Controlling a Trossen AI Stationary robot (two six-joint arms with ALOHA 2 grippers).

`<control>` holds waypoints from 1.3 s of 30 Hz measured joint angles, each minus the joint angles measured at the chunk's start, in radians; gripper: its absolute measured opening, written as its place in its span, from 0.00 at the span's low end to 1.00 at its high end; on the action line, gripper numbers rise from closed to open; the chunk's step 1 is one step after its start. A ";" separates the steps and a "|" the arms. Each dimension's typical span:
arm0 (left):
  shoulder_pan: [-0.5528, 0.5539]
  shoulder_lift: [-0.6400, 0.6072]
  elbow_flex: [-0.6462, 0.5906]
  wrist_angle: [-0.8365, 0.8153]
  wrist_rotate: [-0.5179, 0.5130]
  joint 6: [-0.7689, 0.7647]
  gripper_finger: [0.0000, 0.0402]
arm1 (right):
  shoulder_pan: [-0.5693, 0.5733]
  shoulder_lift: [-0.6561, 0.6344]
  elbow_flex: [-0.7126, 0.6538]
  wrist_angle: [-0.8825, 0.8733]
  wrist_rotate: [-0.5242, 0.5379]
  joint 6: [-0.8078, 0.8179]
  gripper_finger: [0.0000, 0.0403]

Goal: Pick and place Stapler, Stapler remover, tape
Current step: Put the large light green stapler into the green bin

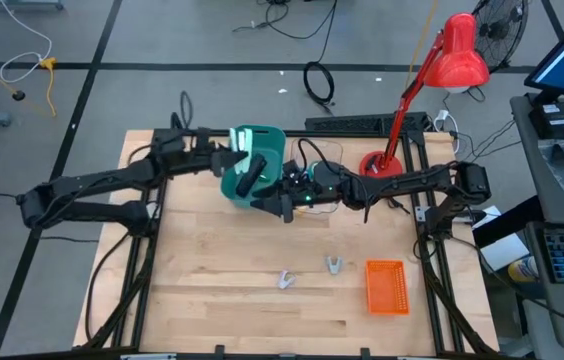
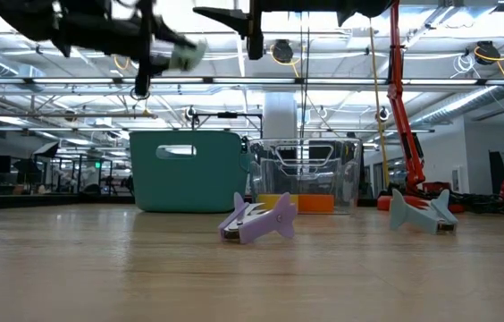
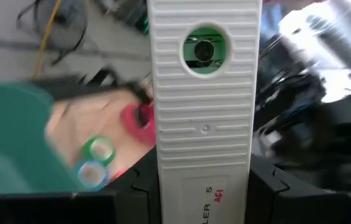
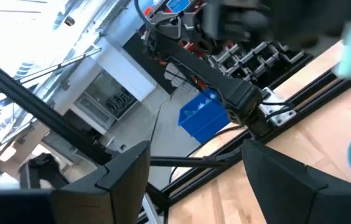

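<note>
The green bin [image 1: 262,150] is half hidden by both arms at upper centre. The left gripper [image 3: 203,186] clamps the pale stapler [image 3: 204,106], long axis running up the frame, above the bin. The right gripper [image 4: 191,168] gapes empty.

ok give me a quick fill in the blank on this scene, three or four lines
1. The left pincer holds a white ____ above the teal bin.
2. The right pincer is ____ and holds nothing.
3. The flat basket lying on the table is ____ in colour.
4. To the right of the bin stands a red desk ____.

Missing words: stapler; open; orange; lamp
</note>
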 joint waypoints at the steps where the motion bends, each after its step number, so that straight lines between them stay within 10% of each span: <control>1: 0.020 0.020 0.000 -0.009 0.026 -0.002 0.35 | 0.000 0.000 0.000 0.000 -0.003 -0.001 0.62; 22: 0.149 0.573 0.186 0.027 0.411 -0.070 0.35 | -0.027 -0.267 0.000 -0.251 0.087 -0.221 0.62; 39: 0.113 0.582 0.507 -0.748 0.114 0.137 0.35 | -0.137 -0.339 -0.001 -0.392 0.080 -0.317 0.62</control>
